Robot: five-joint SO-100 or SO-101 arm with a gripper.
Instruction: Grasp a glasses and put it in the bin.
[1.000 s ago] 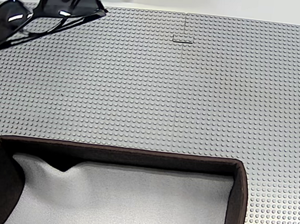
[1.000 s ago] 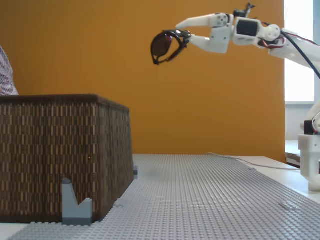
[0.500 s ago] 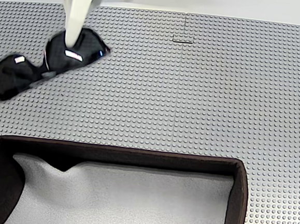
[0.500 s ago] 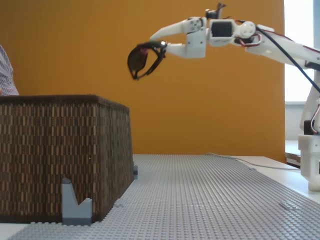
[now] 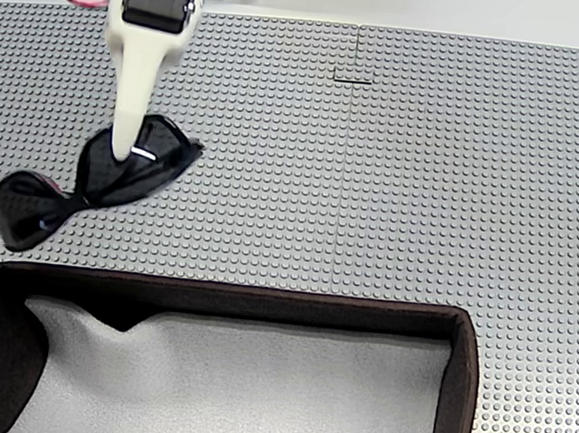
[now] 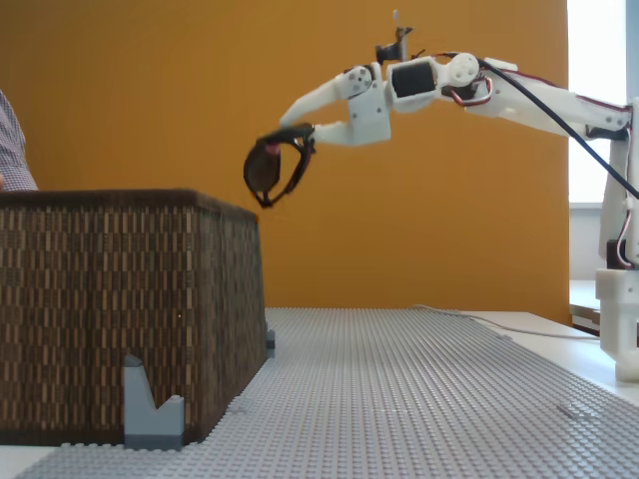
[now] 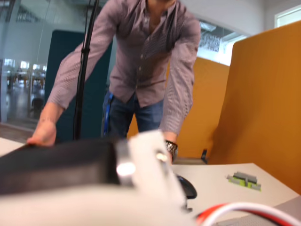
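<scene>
- In the fixed view from above, we are seeing the white arm (image 5: 142, 54) reaching down from the top left, its pincer (image 5: 124, 153) closed on the glasses (image 5: 91, 186) at one lens.
- The glasses are black with dark lenses; in that view they are lying over the grey studded counter (image 5: 392, 185), slanting from lower left to upper right, just above the far wall of the bin (image 5: 233, 297).
- In the fixed view from the side, we are seeing the glasses (image 6: 272, 170) hanging in the air from the pincer (image 6: 305, 137), clear of the counter (image 6: 419, 399) and slightly higher than the rim of the bin (image 6: 130, 309).
- From this side the glasses are hanging just to the right of the bin's near corner; whether they are already over its opening we cannot tell.
- The bin is showing dark brown woven walls from the side and a light grey soft lining (image 5: 256, 384) from above.
- A small grey block (image 6: 152, 409) is standing against the bin's outer wall on the counter.
- In the wrist view, we are seeing a person (image 7: 146, 66) in a striped shirt leaning forward with one hand (image 7: 42, 134) resting on a surface; the blurred white shape in front is too close to make out.
</scene>
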